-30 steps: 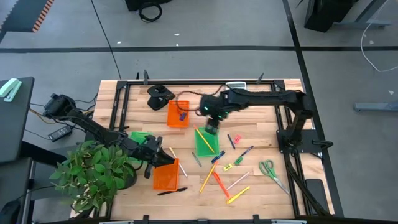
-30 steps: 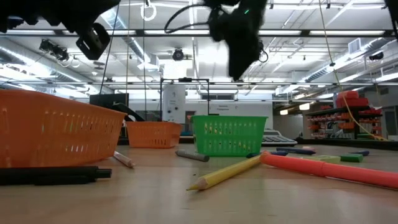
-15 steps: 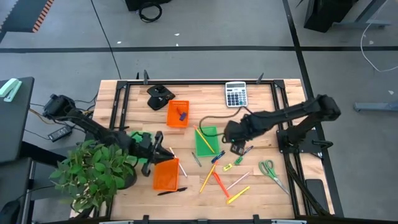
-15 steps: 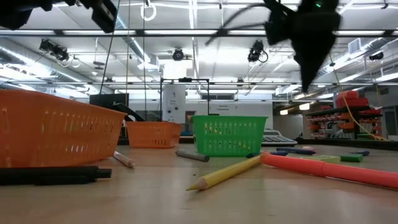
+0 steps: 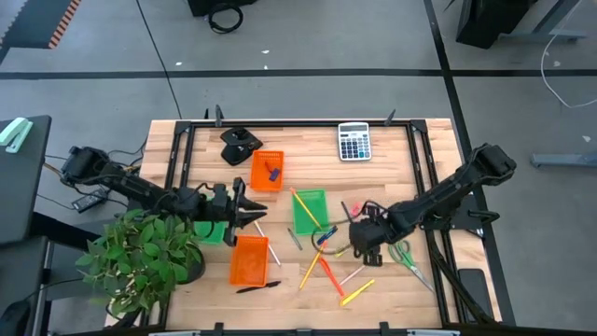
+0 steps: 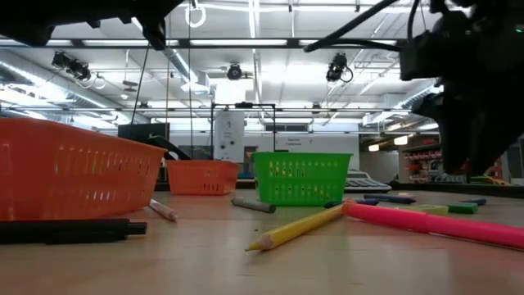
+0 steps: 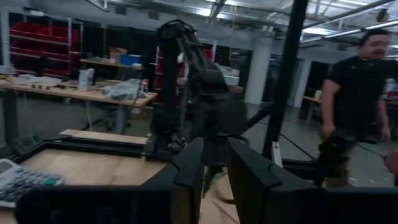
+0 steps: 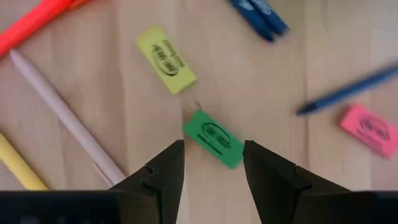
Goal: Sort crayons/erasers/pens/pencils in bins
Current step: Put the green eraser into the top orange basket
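Hovering low over the loose scatter at about four o'clock on the table, the right gripper (image 8: 211,163) has its fingers spread either side of a green eraser (image 8: 213,138). The likely slip: that eraser lies slantwise between them, with a yellow eraser (image 8: 166,60) just beside its corner, so closing could skid it askew or nudge the neighbour; a pale pencil (image 8: 65,116) lies close to one finger and might get caught too. The left gripper (image 5: 250,213) waits at nine o'clock, fingers parted and empty, just beyond the near orange bin (image 5: 248,260). Counted from the wrist view: three erasers, namely green, yellow and pink (image 8: 369,128). From above: four bins, with a second orange bin (image 5: 267,172) at eleven o'clock, a green bin (image 5: 309,211) at centre, and another green bin (image 5: 211,231) mostly hidden under the left arm.
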`<control>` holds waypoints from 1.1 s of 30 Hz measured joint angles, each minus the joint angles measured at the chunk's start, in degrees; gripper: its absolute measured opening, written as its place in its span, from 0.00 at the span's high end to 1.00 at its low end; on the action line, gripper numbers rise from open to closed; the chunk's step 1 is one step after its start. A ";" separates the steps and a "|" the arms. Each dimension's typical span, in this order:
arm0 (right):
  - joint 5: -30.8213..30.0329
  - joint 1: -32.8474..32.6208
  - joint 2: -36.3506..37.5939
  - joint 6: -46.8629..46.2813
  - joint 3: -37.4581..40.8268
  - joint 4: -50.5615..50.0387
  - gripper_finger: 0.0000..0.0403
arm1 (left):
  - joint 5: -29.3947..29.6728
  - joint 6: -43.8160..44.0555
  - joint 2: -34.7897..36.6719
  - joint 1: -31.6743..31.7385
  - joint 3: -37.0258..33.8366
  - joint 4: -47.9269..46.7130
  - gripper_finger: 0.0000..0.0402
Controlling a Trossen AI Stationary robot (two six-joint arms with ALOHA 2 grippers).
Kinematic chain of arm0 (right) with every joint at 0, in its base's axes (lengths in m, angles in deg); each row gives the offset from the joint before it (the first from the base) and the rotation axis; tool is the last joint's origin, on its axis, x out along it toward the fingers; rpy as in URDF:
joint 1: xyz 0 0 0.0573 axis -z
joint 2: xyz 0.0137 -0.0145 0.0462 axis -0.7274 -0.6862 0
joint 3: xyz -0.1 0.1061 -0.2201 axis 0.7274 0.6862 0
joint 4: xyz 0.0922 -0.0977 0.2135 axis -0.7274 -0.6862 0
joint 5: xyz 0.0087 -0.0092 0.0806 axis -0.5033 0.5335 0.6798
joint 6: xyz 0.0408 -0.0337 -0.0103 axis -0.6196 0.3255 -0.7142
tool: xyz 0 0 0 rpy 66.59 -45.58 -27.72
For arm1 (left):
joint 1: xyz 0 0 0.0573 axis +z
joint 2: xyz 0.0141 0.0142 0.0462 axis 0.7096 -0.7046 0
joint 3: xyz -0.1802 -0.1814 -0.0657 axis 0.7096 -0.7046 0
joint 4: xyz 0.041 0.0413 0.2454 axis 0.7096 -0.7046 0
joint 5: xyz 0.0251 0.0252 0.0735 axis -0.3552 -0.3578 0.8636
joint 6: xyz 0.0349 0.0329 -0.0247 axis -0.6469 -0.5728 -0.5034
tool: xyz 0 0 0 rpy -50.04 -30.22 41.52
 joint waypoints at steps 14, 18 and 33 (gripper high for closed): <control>-3.56 -0.52 -0.55 15.40 4.36 14.80 0.54 | -0.13 -2.28 0.00 6.00 0.00 -4.18 0.63; -3.73 -1.52 -0.55 18.16 6.33 17.09 0.52 | -0.01 -5.29 0.00 7.61 0.00 -3.84 0.59; -6.11 -1.54 -0.30 16.68 15.85 27.19 0.51 | -0.05 -7.25 0.00 8.66 0.00 -4.81 0.57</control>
